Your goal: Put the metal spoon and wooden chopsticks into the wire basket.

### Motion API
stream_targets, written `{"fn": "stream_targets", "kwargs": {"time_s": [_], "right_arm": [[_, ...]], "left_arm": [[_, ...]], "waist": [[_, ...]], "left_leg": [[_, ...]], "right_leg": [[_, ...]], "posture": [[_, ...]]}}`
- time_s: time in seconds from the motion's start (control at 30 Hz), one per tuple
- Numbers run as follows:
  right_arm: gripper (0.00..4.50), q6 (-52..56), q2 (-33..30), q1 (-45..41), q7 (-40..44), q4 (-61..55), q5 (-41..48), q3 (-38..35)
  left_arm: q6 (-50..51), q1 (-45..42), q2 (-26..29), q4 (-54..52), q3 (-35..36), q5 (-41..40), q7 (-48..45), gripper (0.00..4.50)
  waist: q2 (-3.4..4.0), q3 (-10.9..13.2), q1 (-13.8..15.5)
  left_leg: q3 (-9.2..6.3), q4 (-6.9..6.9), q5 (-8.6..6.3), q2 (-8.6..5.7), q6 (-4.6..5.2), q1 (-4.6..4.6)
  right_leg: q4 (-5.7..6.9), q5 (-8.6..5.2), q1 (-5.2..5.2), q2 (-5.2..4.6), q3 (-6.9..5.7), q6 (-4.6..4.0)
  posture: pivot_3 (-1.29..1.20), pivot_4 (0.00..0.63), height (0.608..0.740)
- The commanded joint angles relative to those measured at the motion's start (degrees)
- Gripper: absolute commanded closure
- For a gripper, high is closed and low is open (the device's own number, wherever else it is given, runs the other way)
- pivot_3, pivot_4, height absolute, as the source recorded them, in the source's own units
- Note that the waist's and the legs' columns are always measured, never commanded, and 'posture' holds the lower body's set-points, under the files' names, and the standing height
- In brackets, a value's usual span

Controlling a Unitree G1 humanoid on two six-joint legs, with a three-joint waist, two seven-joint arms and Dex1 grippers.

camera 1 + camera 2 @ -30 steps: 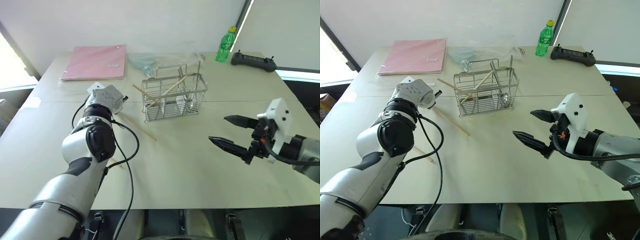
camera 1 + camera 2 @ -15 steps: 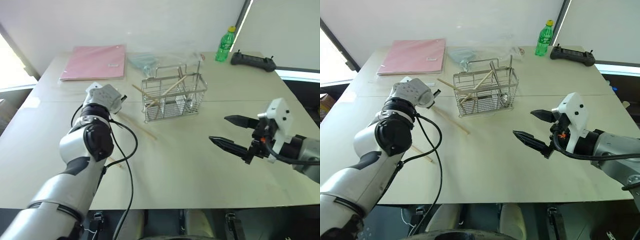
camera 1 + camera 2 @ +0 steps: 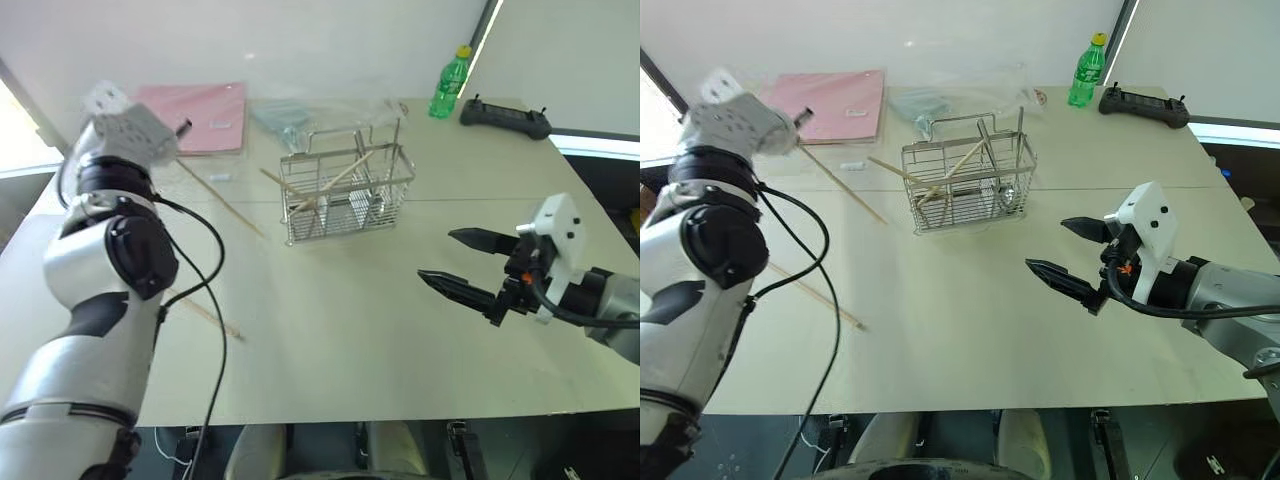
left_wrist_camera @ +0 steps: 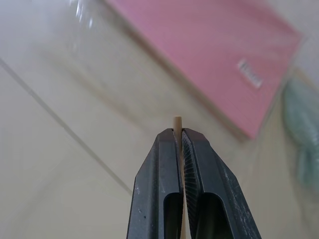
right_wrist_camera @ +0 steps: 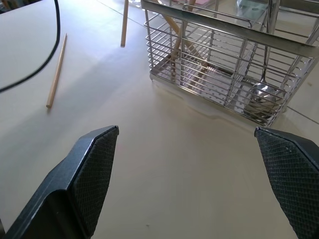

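Observation:
My left gripper, raised at the far left over the table, is shut on one of the wooden chopsticks. That stick slants down from the fingers toward the table left of the wire basket. Two more chopsticks lean crossed inside the basket. The metal spoon stands in the basket's right end with its bowl down. Another chopstick lies flat on the table near the left front. At the right, well short of the basket, my right gripper hangs open with nothing between its fingers.
A pink folder lies at the back left and a clear plastic bag behind the basket. A green bottle and a black controller sit at the back right. Bare table lies between basket and front edge.
My left arm has swung up and to the left, lifting the chopstick it grips off the table beside the basket. The right arm has not moved.

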Motion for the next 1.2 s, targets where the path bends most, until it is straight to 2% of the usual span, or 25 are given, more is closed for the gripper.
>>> {"fn": "stream_targets", "kwargs": {"time_s": [0.03, 0.1, 0.2, 0.27, 0.37, 0.5, 0.6, 0.83, 1.03, 1.13, 1.2], "right_arm": [[0.0, -1.4, -0.1, -0.2, 0.2, -0.4, 0.1, -1.3], [0.0, -1.3, -0.3, -0.1, 0.4, -0.3, 0.1, -1.5], [0.0, -1.4, -0.2, 0.3, 0.4, -0.2, -0.2, -1.7], [0.0, -1.3, 0.0, 0.5, 0.2, -0.4, -0.2, -1.6], [0.0, -1.3, 0.5, 0.6, -0.5, -0.5, 0.3, -1.5], [0.0, -1.3, 1.0, 0.9, -1.4, -0.9, 0.4, -1.4], [0.0, -1.3, 1.3, 1.0, -2.2, -1.2, 0.9, -1.6], [0.0, -1.1, 2.0, 1.6, -4.9, -2.4, 2.6, -2.4], [0.0, -1.0, 1.7, 2.6, -7.0, -2.9, 4.8, -3.8], [0.0, -1.1, 1.3, 2.7, -7.5, -2.7, 5.3, -4.1], [0.0, -1.1, 1.2, 2.8, -7.6, -2.7, 5.6, -4.3]], "left_arm": [[-6.9, -4.4, 3.2, -5.6, -7.6, 5.3, -13.9, 4.48], [-12.0, -5.5, 4.4, -8.1, -9.9, 6.0, -23.0, 4.48], [-15.8, -6.4, 4.1, -14.7, -9.4, 2.0, -36.8, 4.48], [-16.9, -6.1, 3.3, -20.4, -9.3, -0.2, -43.3, 4.48], [-12.5, -3.9, 0.5, -30.5, -9.8, -4.9, -49.6, 4.48], [-6.1, 2.0, -3.8, -43.1, -13.6, -8.9, -55.4, 4.48], [-3.4, 6.1, -6.3, -48.4, -16.3, -10.0, -57.2, 4.48], [-3.8, 13.4, -10.7, -52.9, -22.4, -7.1, -58.1, 4.48], [-5.3, 15.6, -11.8, -53.3, -23.1, -5.6, -57.7, 4.48], [-4.8, 16.2, -12.0, -53.4, -22.9, -5.8, -57.5, 3.49], [-4.5, 16.8, -12.0, -54.3, -22.9, -5.9, -57.6, 2.49]], "waist": [[0.0, 0.0, 0.1], [0.02, 0.0, 0.0], [0.02, 0.0, 0.1], [0.02, 0.0, 0.1], [0.04, 0.0, 0.1], [0.22, -0.1, 0.0], [0.24, -0.1, 0.0], [0.27, -0.1, -0.1], [0.27, -0.1, 0.0], [0.27, -0.1, 0.0], [0.27, -0.1, 0.0]], "left_leg": [[-0.01, 0.0, 0.0, 0.0, 0.0, -0.03], [0.0, 0.0, 0.0, 0.01, 0.0, -0.06], [0.0, 0.0, -0.01, 0.03, 0.01, -0.1], [-0.03, 0.02, -0.01, 0.06, 0.02, -0.18], [-0.03, 0.04, -0.02, 0.06, 0.06, -0.23], [-0.04, 0.11, -0.03, 0.06, 0.1, -0.2], [-0.04, 0.19, -0.02, 0.07, 0.11, -0.08], [-0.06, 0.23, 0.0, 0.16, 0.15, -0.06], [-0.05, 0.24, -0.02, 0.15, 0.19, -0.13], [-0.06, 0.25, -0.02, 0.15, 0.2, -0.13], [-0.06, 0.26, -0.02, 0.15, 0.2, -0.12]], "right_leg": [[-0.01, 0.0, -0.01, 0.0, 0.0, 0.0], [-0.07, 0.01, -0.01, 0.0, -0.01, -0.01], [-0.14, 0.01, -0.03, 0.0, -0.01, -0.02], [-0.21, 0.02, -0.04, 0.0, -0.05, -0.03], [-0.26, 0.02, -0.04, -0.03, -0.04, -0.03], [-0.2, 0.03, 0.0, -0.03, -0.04, -0.01], [-0.07, 0.04, 0.08, 0.03, -0.02, -0.03], [-0.06, 0.13, 0.07, 0.2, 0.03, -0.24], [-0.1, 0.13, 0.05, 0.2, 0.03, -0.24], [-0.1, 0.13, 0.05, 0.21, 0.03, -0.24], [-0.09, 0.13, 0.06, 0.21, 0.03, -0.25]], "posture": [[0.0, 0.15, 0.709], [0.0, 0.15, 0.709], [0.0, 0.15, 0.709], [0.0, 0.15, 0.709], [0.0, 0.15, 0.709], [0.0, 0.15, 0.709], [0.0, 0.15, 0.709], [0.0, 0.15, 0.709], [0.0, 0.15, 0.709], [0.0, 0.15, 0.709], [0.0, 0.15, 0.709]]}}
